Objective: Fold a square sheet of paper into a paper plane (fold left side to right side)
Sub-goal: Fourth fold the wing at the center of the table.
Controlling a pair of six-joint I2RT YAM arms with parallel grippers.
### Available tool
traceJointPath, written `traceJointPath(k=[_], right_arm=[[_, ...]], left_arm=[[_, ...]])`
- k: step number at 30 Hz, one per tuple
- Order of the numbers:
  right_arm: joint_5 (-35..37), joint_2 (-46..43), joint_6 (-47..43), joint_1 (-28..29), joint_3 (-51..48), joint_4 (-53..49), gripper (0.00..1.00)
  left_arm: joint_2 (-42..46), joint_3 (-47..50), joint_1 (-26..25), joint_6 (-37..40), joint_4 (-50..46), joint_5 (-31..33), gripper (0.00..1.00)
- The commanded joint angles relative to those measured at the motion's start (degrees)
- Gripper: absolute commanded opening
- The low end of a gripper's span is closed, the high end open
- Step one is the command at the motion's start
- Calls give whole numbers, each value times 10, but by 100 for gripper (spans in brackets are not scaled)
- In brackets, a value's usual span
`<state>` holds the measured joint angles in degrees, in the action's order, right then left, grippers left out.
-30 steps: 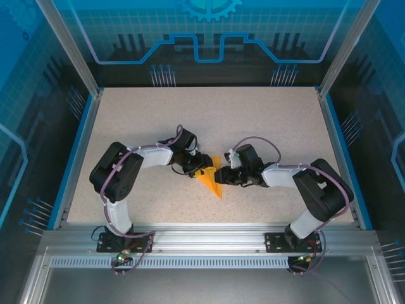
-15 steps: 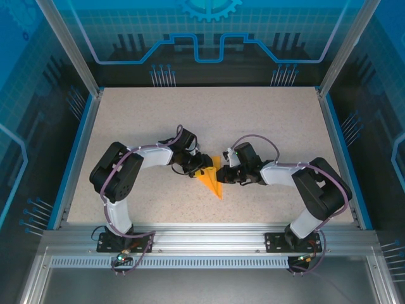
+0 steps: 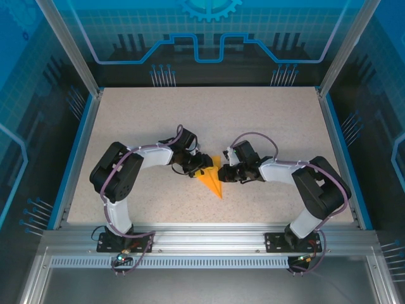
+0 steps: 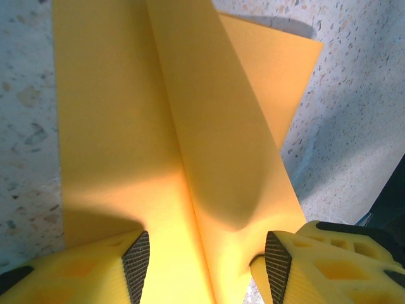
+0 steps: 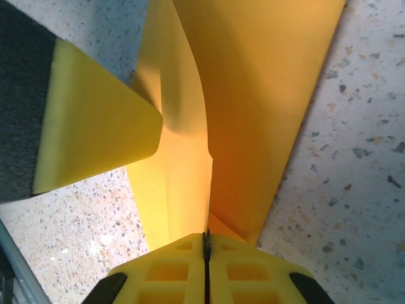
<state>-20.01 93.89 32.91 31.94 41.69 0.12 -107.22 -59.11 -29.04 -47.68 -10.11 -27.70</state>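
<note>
Paper plane point(image 3: 213, 182) lies on the speckled counter point(image 3: 266, 120), about midway between the two arms and closer to the near edge than to the far one. Its sharp tip points toward the near side, and the orange body becomes wider toward the far side. A long crease runs along its middle, and one flap stands up a little from the counter. At the far, wide end both grippers meet it. The right gripper point(image 5: 205, 239) reaches in from the right and is clenched on a raised fold of the paper, whose edge runs straight into the seam between the two yellow fingers. The left gripper point(image 4: 205, 259) reaches in from the left and is released. Its fingers stand apart low over the paper, one on each side of the crease, and they pinch nothing.
</note>
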Motion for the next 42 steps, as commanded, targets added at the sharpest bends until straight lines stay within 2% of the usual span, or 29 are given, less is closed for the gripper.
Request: traceJointPath(k=[1, 33, 42], right_arm=[[9, 14, -14, 3, 13, -27, 8], [29, 38, -22, 9, 23, -49, 9], [44, 66, -27, 17, 31, -84, 9]], left_arm=[[-11, 0, -2, 11, -46, 26, 56], [-11, -3, -2, 16, -50, 24, 56], [29, -11, -3, 39, -75, 37, 60]])
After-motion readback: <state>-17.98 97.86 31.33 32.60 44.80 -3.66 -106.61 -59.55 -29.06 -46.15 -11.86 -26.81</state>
